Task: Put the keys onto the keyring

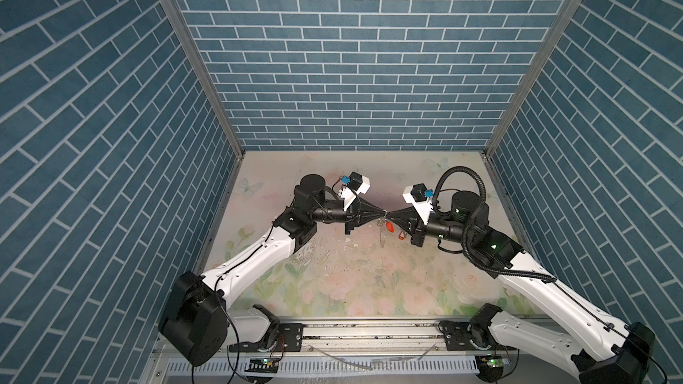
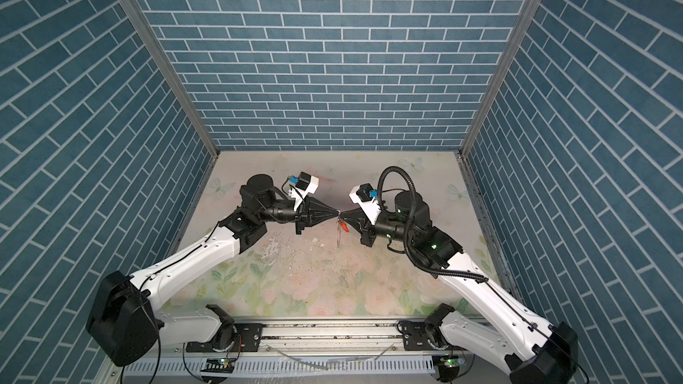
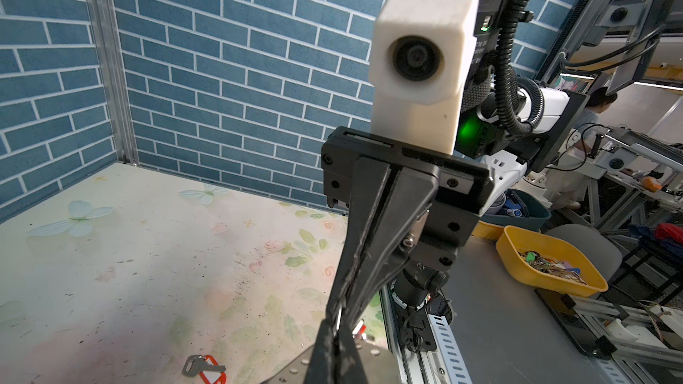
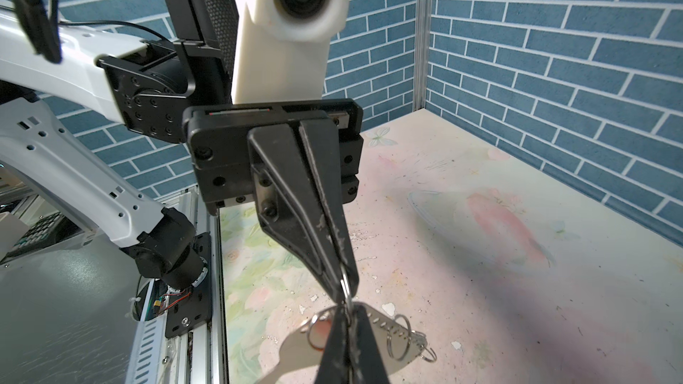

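Nearest, the right gripper (image 4: 347, 321) and left gripper (image 4: 343, 282), both clenched, pinch one small split ring (image 4: 346, 295); the light, stiff keyring (image 4: 384, 326) probably swings.

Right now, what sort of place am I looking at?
Probably a robotics lab test booth: two white-and-black robot arms reach over a floral-printed tabletop, enclosed by blue brick-patterned wall panels, with a yellow plastic bin on a bench outside.

A flower-and-butterfly printed surface (image 1: 351, 282) is boxed in by blue brick-patterned walls (image 1: 354, 49) at its back and both sides. A metal rail (image 1: 369, 332) runs along the surface's near edge. Past that edge sits a yellow tray (image 3: 554, 284) of small oddments, with a dark blue tub (image 3: 536, 214) farther out.
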